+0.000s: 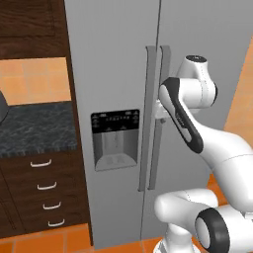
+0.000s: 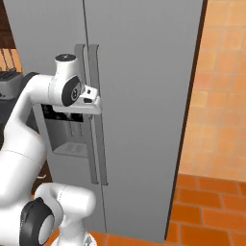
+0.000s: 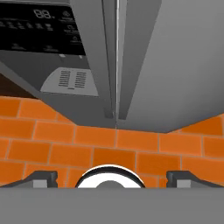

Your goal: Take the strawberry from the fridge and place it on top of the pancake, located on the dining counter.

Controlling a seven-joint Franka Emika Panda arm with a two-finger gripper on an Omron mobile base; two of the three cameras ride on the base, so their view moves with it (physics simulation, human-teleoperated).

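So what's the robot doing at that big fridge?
The white robot arm is reaching up to the grey fridge, whose two doors are both shut. Its tool is open and holding nothing, up close by the two long handles in the middle. The strawberry job hasn't really started; the door needs opening first.

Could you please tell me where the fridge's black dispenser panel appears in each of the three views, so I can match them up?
Left base view: the dispenser panel is left of centre, on the left door, left of the handles.
Right base view: it sits at the left, partly hidden behind the arm.
Hand view: it fills the upper left.
Shared landmark: the paired handles beside it.
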